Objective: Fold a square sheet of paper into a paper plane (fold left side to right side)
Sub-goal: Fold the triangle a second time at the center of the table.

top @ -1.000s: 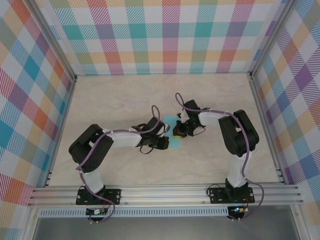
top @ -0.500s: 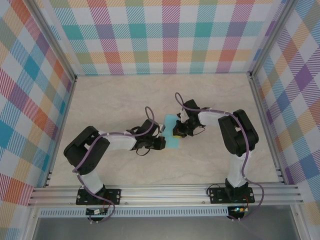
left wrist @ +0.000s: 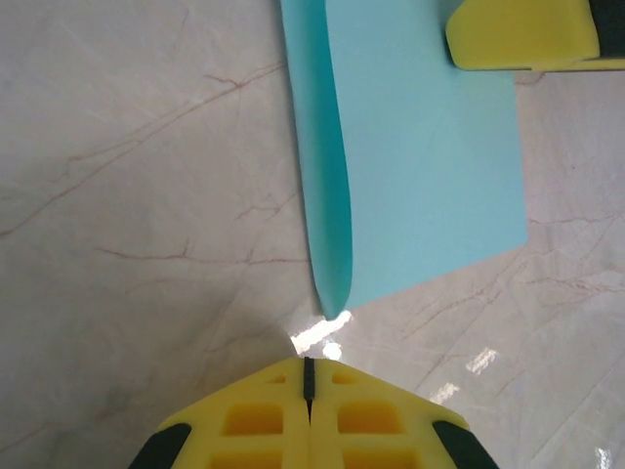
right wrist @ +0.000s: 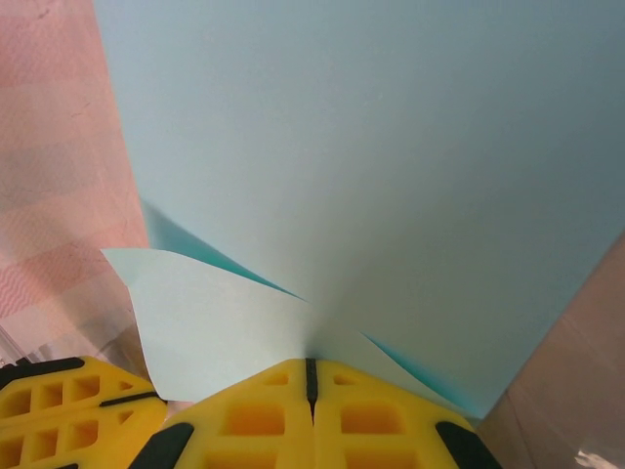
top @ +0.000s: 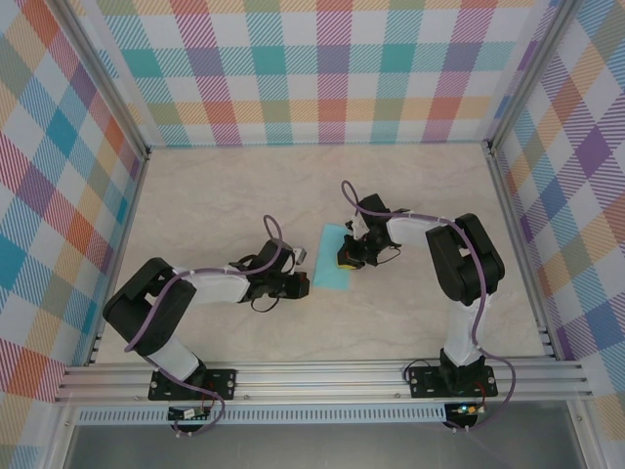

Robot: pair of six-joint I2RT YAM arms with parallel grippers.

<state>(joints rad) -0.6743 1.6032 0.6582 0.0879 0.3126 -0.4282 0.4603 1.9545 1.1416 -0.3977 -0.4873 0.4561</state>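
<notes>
A robotics lab test cell. Aluminium rails [top: 322, 376] frame a marble-look table [top: 225, 195], walled by plaid panels [top: 322, 68].

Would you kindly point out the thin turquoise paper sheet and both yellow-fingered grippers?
thin turquoise paper sheet [left wrist: 420, 166]: left wrist view, flat upper face.
left gripper [left wrist: 309, 363]: left wrist view, closed fingertips.
right gripper [right wrist: 311, 363]: right wrist view, closed fingertips.

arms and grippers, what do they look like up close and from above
The left arm and right arm have black joints, white links and purple cables. The left gripper and right gripper have yellow fingers with square recesses and black trim.
</notes>
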